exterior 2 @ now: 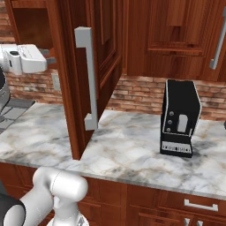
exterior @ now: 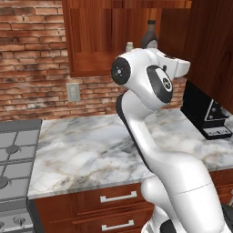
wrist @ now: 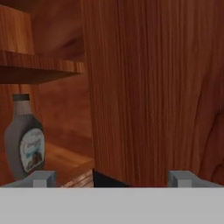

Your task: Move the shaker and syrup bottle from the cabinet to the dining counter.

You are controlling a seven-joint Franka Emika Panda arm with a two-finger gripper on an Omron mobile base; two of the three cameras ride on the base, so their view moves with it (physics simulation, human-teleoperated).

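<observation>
gripper (wrist: 112, 178) released, empty — syrup bottle (wrist: 25, 138) upright on cabinet (wrist: 61, 159) shelf, off to one side.

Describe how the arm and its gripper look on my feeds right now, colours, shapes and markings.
The glossy white, rounded, tube-shaped arm has black joint seams and round black end caps ringed in white. Its boxy white hand carries a small dark inset. The gripper ends in two small, square grey fingertips. No cables or lettering visible.
</observation>
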